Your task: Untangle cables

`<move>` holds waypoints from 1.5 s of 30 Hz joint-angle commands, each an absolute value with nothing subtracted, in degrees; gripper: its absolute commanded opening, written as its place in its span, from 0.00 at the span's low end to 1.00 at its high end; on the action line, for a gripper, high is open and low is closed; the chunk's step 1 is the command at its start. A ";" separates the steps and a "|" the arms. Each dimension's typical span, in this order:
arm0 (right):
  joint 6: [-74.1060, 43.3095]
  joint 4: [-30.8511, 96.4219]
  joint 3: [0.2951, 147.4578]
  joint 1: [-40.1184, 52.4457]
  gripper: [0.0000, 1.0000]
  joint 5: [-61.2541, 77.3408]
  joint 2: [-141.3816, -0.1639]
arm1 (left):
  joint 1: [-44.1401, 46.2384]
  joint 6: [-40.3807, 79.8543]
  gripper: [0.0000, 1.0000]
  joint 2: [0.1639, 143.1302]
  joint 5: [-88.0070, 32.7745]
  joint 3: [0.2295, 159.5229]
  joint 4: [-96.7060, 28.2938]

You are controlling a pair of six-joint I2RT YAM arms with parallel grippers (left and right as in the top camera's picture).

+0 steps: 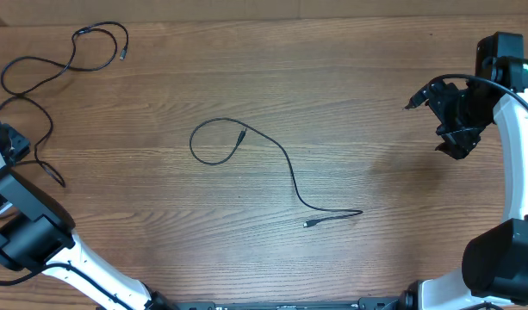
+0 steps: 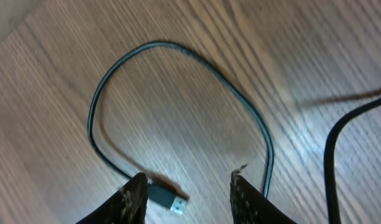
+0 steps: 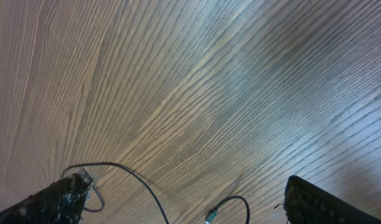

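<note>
Two robot arms work at untangling on a wooden table [image 1: 375, 69]. The middle cable [image 1: 285, 172] lies alone, a small loop at one end and a long tail running down to its plug. Well to the left of it, the left cable [image 1: 40, 82] sprawls in loose curves, with a second loop above; whether that is one cord or two cannot be told from above.

The left gripper [image 2: 187, 186] hovers low over what looks like part of that left cable, jaws partly apart and closed on nothing. A plug [image 2: 168, 198] rests on the wood between the fingers, close to one tip. Far to the right of the middle cable, the right gripper [image 1: 453, 129] hangs spread wide and empty, with that cable's tail in its wrist view.

The cords look light, limp and smooth, so they should drag and slide easily but will not hold a shape. The safest hold is likely the cord just behind a plug, where the stiffer body stops the jaws from slipping off; a pinch mid-loop risks dragging the whole coil along.
</note>
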State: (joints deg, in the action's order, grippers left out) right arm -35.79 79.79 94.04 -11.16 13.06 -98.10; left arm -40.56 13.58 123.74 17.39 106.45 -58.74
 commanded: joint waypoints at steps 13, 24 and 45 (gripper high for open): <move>-35.79 79.79 94.13 -11.27 1.00 12.64 -98.13 | -38.30 16.40 0.54 120.42 2.24 112.12 -64.45; -35.79 79.79 94.13 -11.27 1.00 12.64 -98.13 | -37.47 21.04 0.74 126.34 2.70 111.57 -64.86; -35.79 79.79 94.13 -11.27 1.00 12.64 -98.13 | -37.32 48.03 0.04 126.08 3.11 111.66 -72.05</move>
